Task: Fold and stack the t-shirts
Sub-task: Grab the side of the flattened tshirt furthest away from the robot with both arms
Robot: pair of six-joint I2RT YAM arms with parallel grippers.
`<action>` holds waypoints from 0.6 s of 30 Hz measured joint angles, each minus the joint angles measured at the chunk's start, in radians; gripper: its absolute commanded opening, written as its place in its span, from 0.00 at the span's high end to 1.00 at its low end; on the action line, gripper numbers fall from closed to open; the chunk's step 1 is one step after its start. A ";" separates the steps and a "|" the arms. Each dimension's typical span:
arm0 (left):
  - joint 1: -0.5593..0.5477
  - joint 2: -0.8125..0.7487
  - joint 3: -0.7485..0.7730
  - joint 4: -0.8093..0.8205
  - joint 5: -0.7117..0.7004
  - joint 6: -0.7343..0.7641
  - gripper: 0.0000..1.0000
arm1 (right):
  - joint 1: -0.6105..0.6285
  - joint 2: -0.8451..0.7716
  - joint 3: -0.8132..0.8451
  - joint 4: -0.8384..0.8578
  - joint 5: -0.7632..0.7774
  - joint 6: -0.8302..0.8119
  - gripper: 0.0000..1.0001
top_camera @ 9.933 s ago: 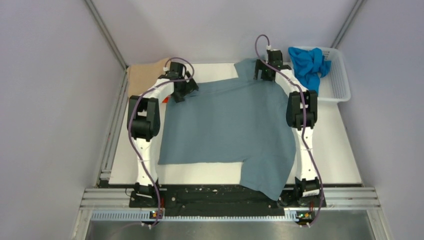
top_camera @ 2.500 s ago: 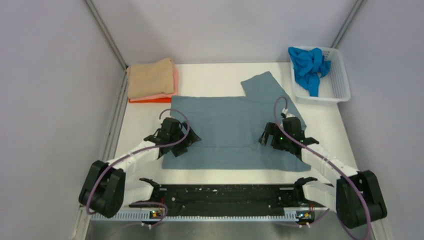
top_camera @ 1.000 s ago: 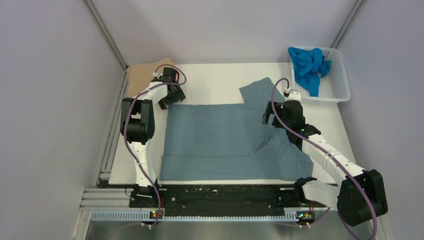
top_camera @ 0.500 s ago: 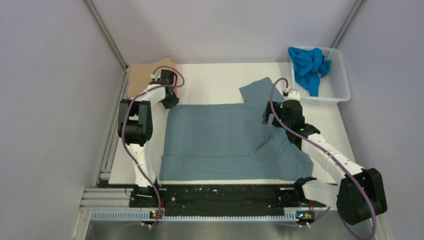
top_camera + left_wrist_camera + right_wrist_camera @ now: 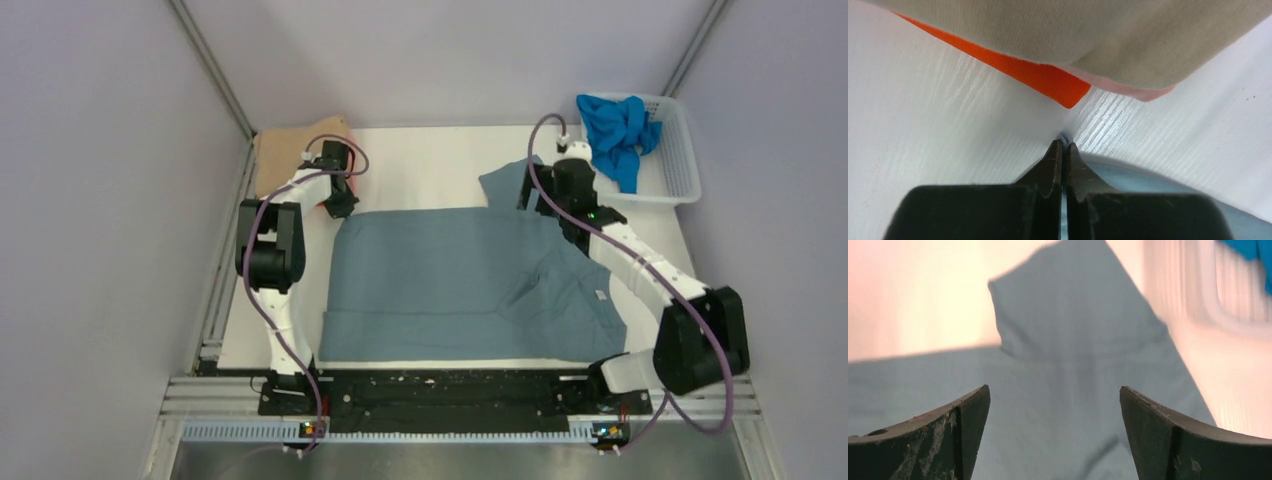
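Observation:
A dusty grey-blue t-shirt [image 5: 450, 280] lies spread on the white table, its right side rumpled and one sleeve [image 5: 1068, 330] pointing to the far edge. My left gripper [image 5: 341, 207] is shut on this shirt's far left corner; a sliver of blue cloth [image 5: 1148, 180] shows between the jaws [image 5: 1063, 145]. Over the far right sleeve my right gripper [image 5: 532, 188] [image 5: 1054, 405] hovers open, holding nothing. Just beyond the left gripper sits a folded stack: a tan shirt [image 5: 285, 155] [image 5: 1098, 35] on top, with pink [image 5: 1148, 92] and orange [image 5: 1048, 80] edges beneath. A bright blue shirt [image 5: 615, 125] lies bunched in the basket.
The white mesh basket [image 5: 680, 160] [image 5: 1228, 295] stands at the far right corner, close to the right gripper. Grey walls enclose the table on three sides. A black rail with the arm bases [image 5: 450, 390] runs along the near edge.
My left gripper has closed on the shirt's far left corner. The right arm has swung from the shirt's right middle to the far sleeve, staying open.

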 measured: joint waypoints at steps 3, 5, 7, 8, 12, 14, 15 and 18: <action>-0.002 -0.004 -0.001 -0.019 0.004 -0.003 1.00 | -0.008 0.174 0.183 -0.005 0.018 -0.021 0.03; -0.003 -0.008 -0.003 -0.031 0.009 -0.005 1.00 | -0.015 0.332 0.354 -0.014 0.037 -0.035 0.06; -0.004 -0.014 -0.008 -0.042 0.014 -0.008 1.00 | -0.023 0.483 0.512 -0.026 0.055 -0.051 0.08; -0.005 -0.018 -0.013 -0.047 0.018 -0.010 1.00 | -0.026 0.551 0.585 -0.033 0.062 -0.056 0.09; -0.006 -0.026 -0.019 -0.064 0.031 -0.019 1.00 | -0.044 0.838 0.867 -0.091 0.088 -0.087 0.13; -0.008 -0.027 -0.020 -0.069 0.034 -0.020 1.00 | -0.048 0.948 0.968 -0.133 0.101 -0.101 0.14; -0.008 -0.028 -0.020 -0.070 0.034 -0.020 1.00 | -0.050 1.001 1.015 -0.153 0.109 -0.106 0.15; -0.010 -0.029 -0.020 -0.077 0.034 -0.022 1.00 | -0.058 1.110 1.111 -0.197 0.119 -0.123 0.18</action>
